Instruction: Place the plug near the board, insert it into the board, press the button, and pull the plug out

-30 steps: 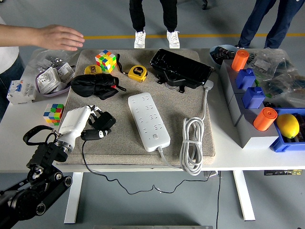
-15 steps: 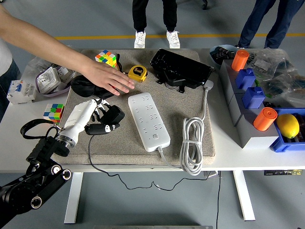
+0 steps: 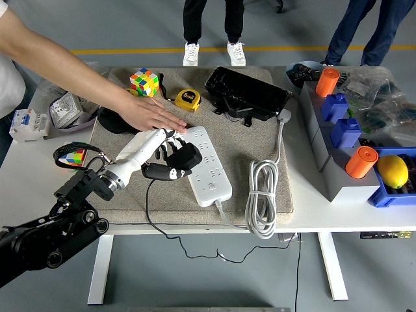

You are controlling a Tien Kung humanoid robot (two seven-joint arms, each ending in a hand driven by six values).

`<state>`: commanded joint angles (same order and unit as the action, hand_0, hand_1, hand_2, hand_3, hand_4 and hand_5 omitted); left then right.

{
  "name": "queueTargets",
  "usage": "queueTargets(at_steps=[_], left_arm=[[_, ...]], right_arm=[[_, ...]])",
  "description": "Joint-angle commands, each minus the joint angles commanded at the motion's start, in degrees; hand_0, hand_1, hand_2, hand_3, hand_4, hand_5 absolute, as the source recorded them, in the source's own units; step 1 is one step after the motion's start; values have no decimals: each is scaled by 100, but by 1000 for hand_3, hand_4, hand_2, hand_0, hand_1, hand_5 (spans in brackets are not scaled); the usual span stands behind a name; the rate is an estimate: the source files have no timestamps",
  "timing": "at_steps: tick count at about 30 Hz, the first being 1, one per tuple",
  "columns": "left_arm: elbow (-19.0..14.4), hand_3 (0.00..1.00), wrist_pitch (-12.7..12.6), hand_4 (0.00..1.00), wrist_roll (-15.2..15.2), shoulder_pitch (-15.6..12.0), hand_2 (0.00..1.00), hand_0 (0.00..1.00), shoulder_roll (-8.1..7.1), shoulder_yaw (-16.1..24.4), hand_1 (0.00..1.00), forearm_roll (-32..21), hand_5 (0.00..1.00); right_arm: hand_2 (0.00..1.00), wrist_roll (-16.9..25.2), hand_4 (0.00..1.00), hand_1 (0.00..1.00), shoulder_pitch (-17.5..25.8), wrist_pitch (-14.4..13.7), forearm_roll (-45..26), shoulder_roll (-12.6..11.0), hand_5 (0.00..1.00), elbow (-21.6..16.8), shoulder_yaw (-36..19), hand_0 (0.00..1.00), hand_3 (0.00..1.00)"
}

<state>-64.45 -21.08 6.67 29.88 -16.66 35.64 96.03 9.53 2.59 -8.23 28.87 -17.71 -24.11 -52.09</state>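
A white power strip (image 3: 209, 162) lies on the tan mat (image 3: 253, 136) at the middle of the table, its cord coiled (image 3: 262, 195) to the right. My left hand (image 3: 170, 156) is shut on a black plug (image 3: 183, 156) and holds it at the strip's left edge, with the plug's black cable (image 3: 151, 208) trailing down over the table's front edge. A person's hand (image 3: 151, 115) rests flat on the mat just behind my hand, near the strip's far left corner. My right hand is not in view.
A Rubik's cube (image 3: 144, 82), yellow tape measure (image 3: 187, 99) and black case (image 3: 247, 94) lie at the mat's back. A second cube (image 3: 73, 156) and electrical parts (image 3: 39, 120) are at left. Bins with orange cylinders (image 3: 361, 162) and a lemon (image 3: 392, 171) stand at right.
My left hand has carried the plug to the right, from the mat's left part to the strip's left edge. The person's arm came in from the left and its hand settled on the mat.
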Motion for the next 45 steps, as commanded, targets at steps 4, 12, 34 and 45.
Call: queueTargets(at_steps=[4,12,34,45], left_arm=[[159,512,-30,824,-18,154,350,215,106,-65,290,112,32],[519,514,-45,828,-88,315,349,219,241,-166,293,288,36],[921,521,-102,835,-23,362,384,231,290,-255,319,419,46],[972,526,-110,839,10,372,404,236,297,-303,352,439,41]], right_arm=[[561,4,756,611,0,-2,-8,2,268,6,-4,603,544],[561,7,756,611,-8,6,-6,-10,267,-7,-2,604,544],[561,21,755,610,-5,18,-21,-15,261,-10,18,604,545],[561,32,756,610,-18,18,-22,-40,259,-16,28,604,546]])
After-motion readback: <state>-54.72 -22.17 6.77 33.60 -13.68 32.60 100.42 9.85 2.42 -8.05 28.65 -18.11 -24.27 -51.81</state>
